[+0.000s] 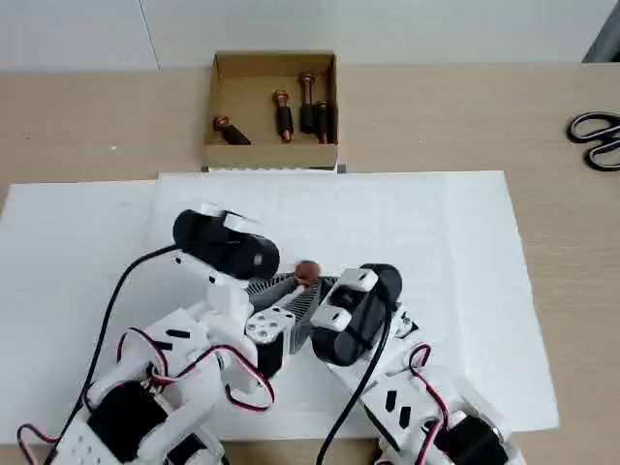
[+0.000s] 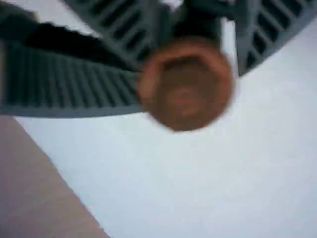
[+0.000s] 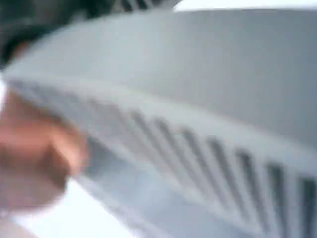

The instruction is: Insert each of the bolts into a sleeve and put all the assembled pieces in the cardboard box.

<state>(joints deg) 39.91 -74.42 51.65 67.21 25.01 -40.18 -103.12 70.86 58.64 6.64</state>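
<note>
Left pincer (image 1: 287, 284) and right pincer (image 1: 312, 298), ribbed grey plastic, converging tip to tip on a round copper bolt head (image 1: 307, 270) over white paper (image 1: 465, 252); hold of either impossible to tell. Left arm (image 1: 170, 341) and right arm (image 1: 418, 389), white shells, folded low, angled inward. Beyond, on wooden table (image 1: 97, 116), open cardboard box (image 1: 274, 154) holding four sleeved bolts (image 1: 284, 114); scissors (image 1: 596, 139) far right.

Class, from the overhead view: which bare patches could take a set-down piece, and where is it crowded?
Free: the white sheet between the cardboard box and the arms, and its right side toward the scissors. Crowded: mid-sheet, where the arms meet around a bolt, and the box's right half.
</note>
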